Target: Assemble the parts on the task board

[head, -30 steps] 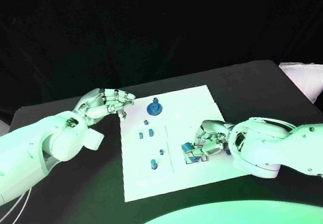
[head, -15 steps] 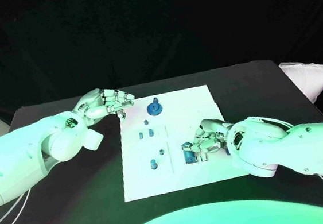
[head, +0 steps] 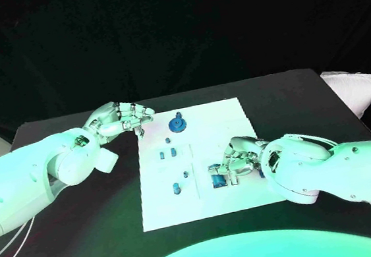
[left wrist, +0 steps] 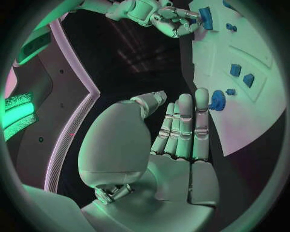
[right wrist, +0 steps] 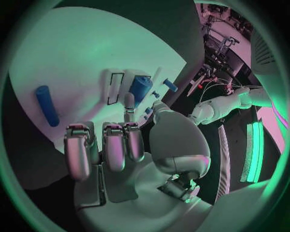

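White task board [head: 225, 195] at desk [head: 90, 251] centre, right hand [head: 235, 163] pinching blue part [head: 217, 178] on board's near right, left hand [head: 119, 121] at far-left edge, fingers together, empty, blue gear [head: 177, 125] beside it

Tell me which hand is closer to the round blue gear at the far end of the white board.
Left. The left hand hovers beside the gear, just off the board's far corner. The right hand is farther away, at the near end, touching a blue block.

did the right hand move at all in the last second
Yes, slightly: the right hand has edged toward the middle of the task board, nearer its black centre line; the blue part it touches stayed in place.
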Action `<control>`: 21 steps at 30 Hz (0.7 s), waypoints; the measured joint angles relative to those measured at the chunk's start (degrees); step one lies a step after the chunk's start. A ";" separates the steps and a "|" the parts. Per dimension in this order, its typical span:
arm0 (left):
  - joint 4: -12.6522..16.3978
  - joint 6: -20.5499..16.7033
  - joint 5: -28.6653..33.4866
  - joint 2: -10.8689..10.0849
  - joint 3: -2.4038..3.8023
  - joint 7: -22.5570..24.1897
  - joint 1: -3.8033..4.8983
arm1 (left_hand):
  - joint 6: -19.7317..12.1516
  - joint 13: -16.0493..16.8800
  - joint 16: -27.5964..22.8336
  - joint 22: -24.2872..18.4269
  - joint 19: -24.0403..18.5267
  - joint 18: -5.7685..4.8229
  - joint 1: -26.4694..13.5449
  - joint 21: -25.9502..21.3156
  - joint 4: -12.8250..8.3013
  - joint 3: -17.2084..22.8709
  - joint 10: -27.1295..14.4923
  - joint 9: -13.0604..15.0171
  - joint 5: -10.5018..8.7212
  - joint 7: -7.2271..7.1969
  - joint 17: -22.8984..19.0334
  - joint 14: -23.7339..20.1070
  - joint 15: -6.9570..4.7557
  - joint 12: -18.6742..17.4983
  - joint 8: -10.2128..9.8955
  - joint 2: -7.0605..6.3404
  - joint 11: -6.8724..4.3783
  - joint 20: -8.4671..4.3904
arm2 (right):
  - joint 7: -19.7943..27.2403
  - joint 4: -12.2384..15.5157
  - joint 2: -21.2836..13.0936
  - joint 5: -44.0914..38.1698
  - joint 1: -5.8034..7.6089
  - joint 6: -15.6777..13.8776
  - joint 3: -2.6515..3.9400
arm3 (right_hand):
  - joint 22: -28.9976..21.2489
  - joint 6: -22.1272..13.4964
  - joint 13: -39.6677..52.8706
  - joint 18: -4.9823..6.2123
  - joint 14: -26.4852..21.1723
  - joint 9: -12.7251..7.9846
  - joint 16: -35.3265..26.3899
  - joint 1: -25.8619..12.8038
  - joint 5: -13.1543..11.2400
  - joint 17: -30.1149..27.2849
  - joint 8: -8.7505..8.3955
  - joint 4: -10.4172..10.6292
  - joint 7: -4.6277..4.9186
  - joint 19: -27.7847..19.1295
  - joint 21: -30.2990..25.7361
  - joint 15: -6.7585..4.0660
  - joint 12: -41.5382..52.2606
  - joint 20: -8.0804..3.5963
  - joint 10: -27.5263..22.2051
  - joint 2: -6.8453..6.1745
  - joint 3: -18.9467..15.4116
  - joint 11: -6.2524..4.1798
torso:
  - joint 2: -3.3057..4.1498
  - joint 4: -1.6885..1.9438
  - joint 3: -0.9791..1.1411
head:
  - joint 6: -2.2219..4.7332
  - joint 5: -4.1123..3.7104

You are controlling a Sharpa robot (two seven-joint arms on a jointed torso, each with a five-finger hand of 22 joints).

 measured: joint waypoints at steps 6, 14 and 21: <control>0.01 0.01 0.00 -0.10 0.00 -0.02 0.00 | 0.00 0.00 0.00 0.00 0.00 0.00 0.00 -0.25 0.00 0.00 0.00 -0.07 0.00 0.00 0.00 0.00 0.00 0.00 0.00 0.00 0.00 0.00 | 0.63 1.12 -1.30 -0.60 -0.05 0.21 0.00 | 0.00 -0.40 0.00 0.00 0.00 0.00 0.00 0.74 0.00 0.00 0.42 -0.19 -0.01 0.00 -0.15 0.00 0.00 0.00 0.00 -0.56 -0.50 0.00 | 0.00 -0.01 0.00 | 0.00 -0.01; -0.02 0.05 0.08 -0.17 0.00 -0.07 0.00 | 0.00 0.00 0.00 -0.04 0.00 0.00 0.00 -0.25 0.00 0.00 0.00 -0.07 0.00 0.00 0.00 0.00 0.00 0.00 0.00 0.00 0.00 0.00 | 2.43 3.20 -3.75 -1.12 -0.06 0.16 0.03 | -0.01 -0.40 0.04 0.00 0.00 0.00 0.00 2.45 0.00 0.00 0.59 -0.04 -0.01 0.00 -0.14 0.00 -0.28 0.00 0.00 -0.47 -0.98 0.00 | -0.03 -0.02 0.02 | 0.00 0.02; -0.05 0.07 0.20 -0.12 0.00 -0.11 0.00 | 0.00 0.01 0.00 -0.05 0.00 0.00 0.00 -0.25 0.00 0.00 0.00 -0.07 0.00 0.00 0.00 0.00 0.00 0.00 0.00 0.00 0.00 0.00 | 4.00 3.61 -4.53 -1.26 -0.01 0.57 0.06 | -0.01 -1.34 0.04 0.00 0.00 -0.38 0.00 9.54 -2.09 0.02 1.09 -0.35 -0.02 0.00 -0.15 0.00 -0.28 0.00 0.00 -0.99 -1.27 0.00 | -0.03 0.02 0.00 | 0.00 -0.03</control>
